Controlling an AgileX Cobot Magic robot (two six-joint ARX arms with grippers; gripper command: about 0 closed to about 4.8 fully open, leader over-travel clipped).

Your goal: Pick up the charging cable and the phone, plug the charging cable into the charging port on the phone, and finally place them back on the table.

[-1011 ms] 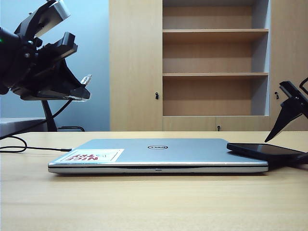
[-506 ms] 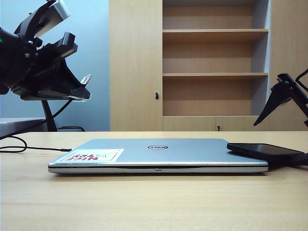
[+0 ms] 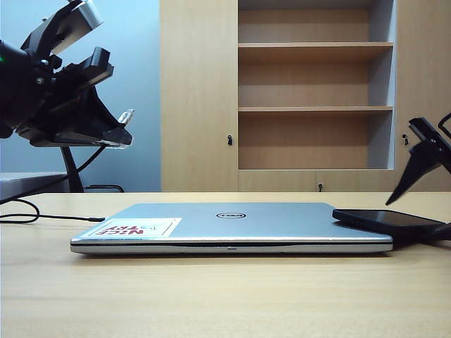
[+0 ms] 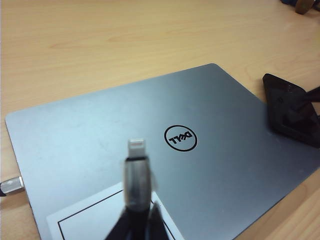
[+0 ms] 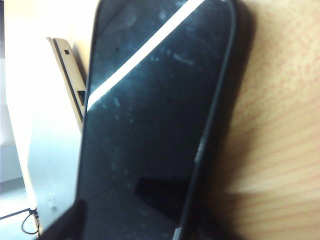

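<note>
An office: wood-grain desk, shelf cabinet (shelves bare), laptop.

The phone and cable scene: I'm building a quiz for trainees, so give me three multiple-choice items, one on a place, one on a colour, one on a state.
1. Where does the phone rest?
A. partly on the laptop
B. on a shelf
C. in a gripper

2. What colour is the laptop's lid?
A. red
B. silver
C. black

3. What is the left gripper doing?
A. open and bare
B. shut on the charging cable
C. shut on the phone

Answers: 1 A, its edge overlaps the lid's corner beside the right gripper. 2 B, the wrist view shows grey metal. 3 B, the plug stands out between its fingers.
</note>
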